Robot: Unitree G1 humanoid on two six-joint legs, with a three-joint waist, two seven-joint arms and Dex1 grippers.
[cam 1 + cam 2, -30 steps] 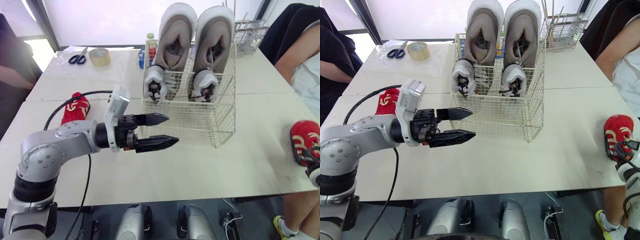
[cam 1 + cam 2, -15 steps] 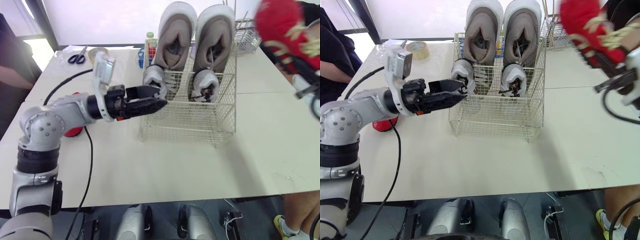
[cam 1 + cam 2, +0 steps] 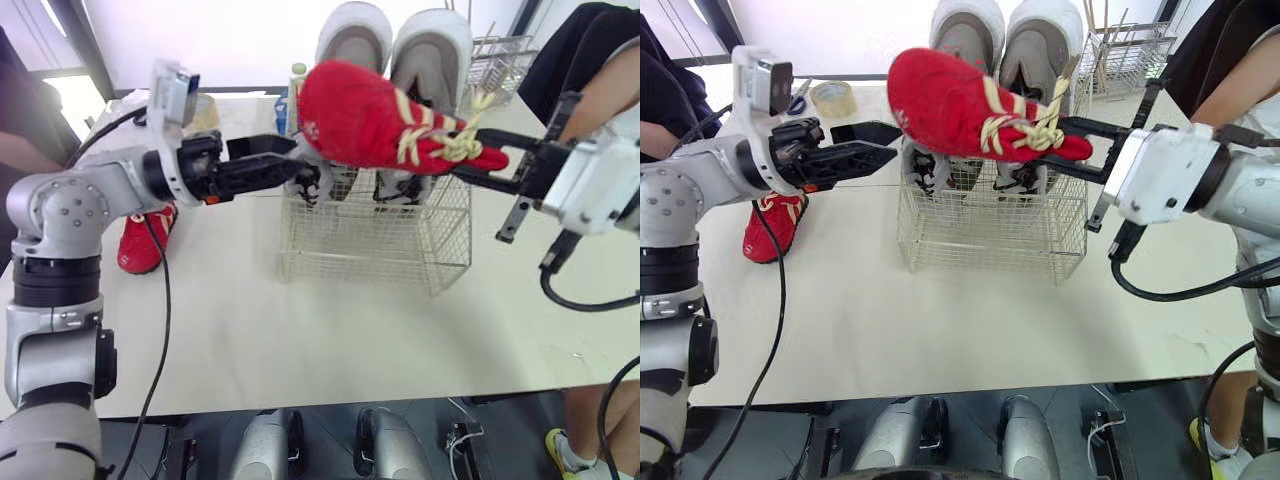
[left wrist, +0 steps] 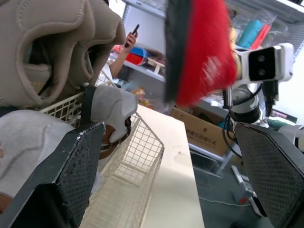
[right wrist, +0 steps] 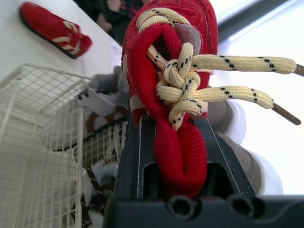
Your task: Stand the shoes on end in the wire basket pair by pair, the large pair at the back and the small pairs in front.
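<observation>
Wire basket (image 3: 990, 225): on the table (image 3: 940, 330), upright.
Large pair (image 3: 1042, 40): beige, on end at the back of the basket, side by side.
Small grey pair (image 3: 926, 172): on end just in front of the large pair, inside the basket.
Red shoe (image 3: 960, 105): in the air over the basket, lying roughly level, toe toward the robot's left, cream laces knotted; clear of the wire.
Right gripper (image 3: 472, 157): fingers clamped on the red shoe's heel end, one on each side of it.
Left gripper (image 3: 892, 140): fingers spread wide, holding nothing; at the basket's left side, near the small grey pair; contact with the wire cannot be told.
Second red shoe (image 3: 770, 225): flat on the table, left of the basket, below the left arm.
Tape roll (image 3: 830, 97): far left of the table.
Small rack (image 3: 1130, 55): behind the basket, to the right.
Person's arm (image 3: 1230, 70): at the right edge.
</observation>
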